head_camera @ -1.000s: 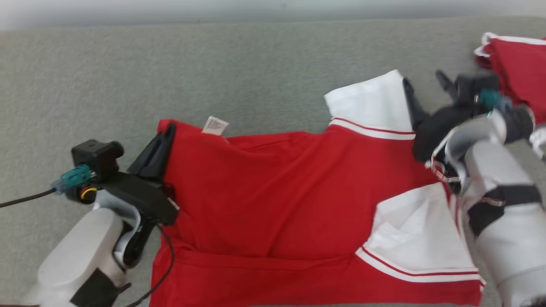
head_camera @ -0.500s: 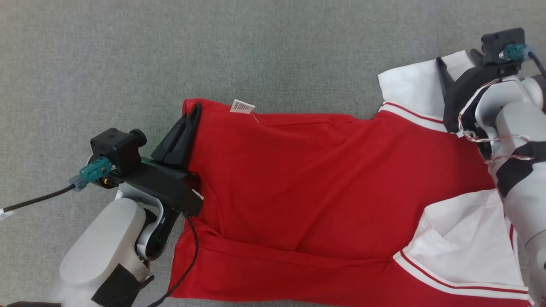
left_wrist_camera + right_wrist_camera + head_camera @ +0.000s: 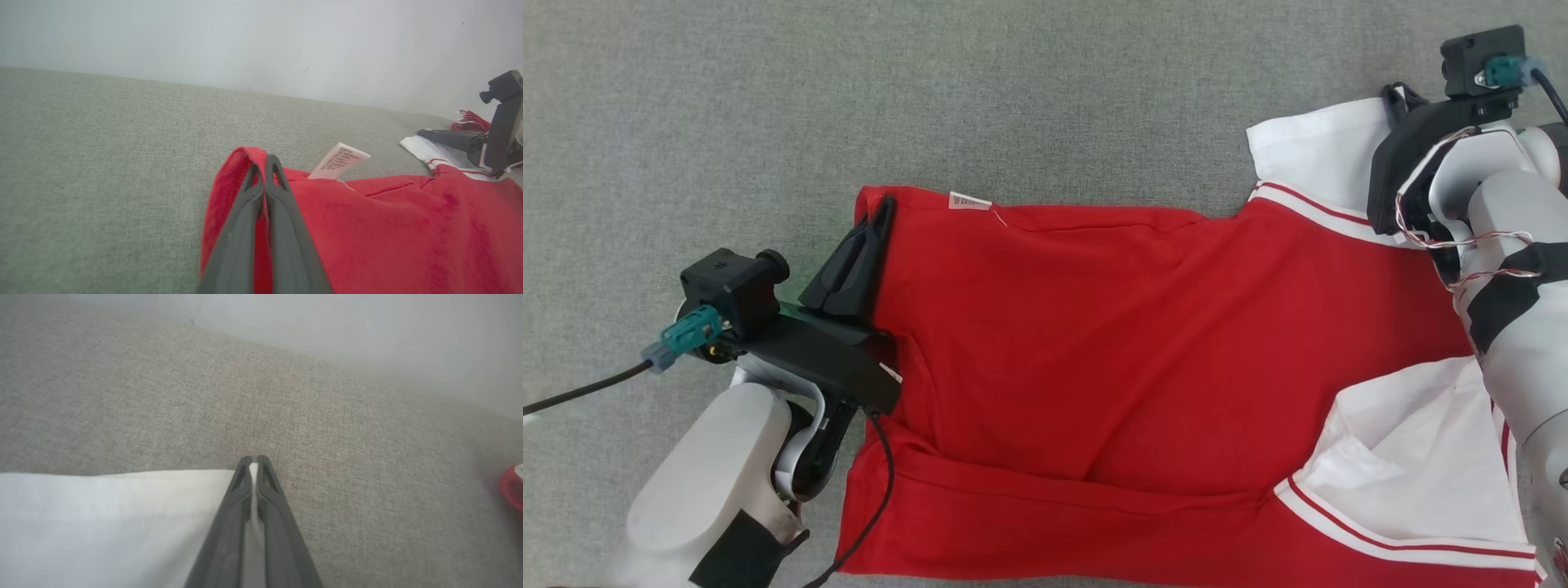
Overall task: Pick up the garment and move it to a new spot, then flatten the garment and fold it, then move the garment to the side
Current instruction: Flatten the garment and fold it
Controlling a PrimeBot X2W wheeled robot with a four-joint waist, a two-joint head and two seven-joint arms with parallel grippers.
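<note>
Both grippers clamped on red short-sleeved cloth shirt with white sleeves [image 3: 1111, 327], spread on grey woven fabric surface [image 3: 768, 106].
Left gripper [image 3: 880, 214] pinched shut on the red corner at the shirt's left edge, just beside small white care label [image 3: 970, 201]; red fold sits between its fingers in left wrist view. Right gripper [image 3: 1401, 91] closed on outer corner of upper white sleeve [image 3: 1319, 143], white cloth between its fingers in right wrist view. Shirt mostly flat, long crease along near side; lower white sleeve [image 3: 1413, 465] rumpled. Small red-and-white cloth bundle [image 3: 470, 121] lies beyond right gripper, apart from shirt.
</note>
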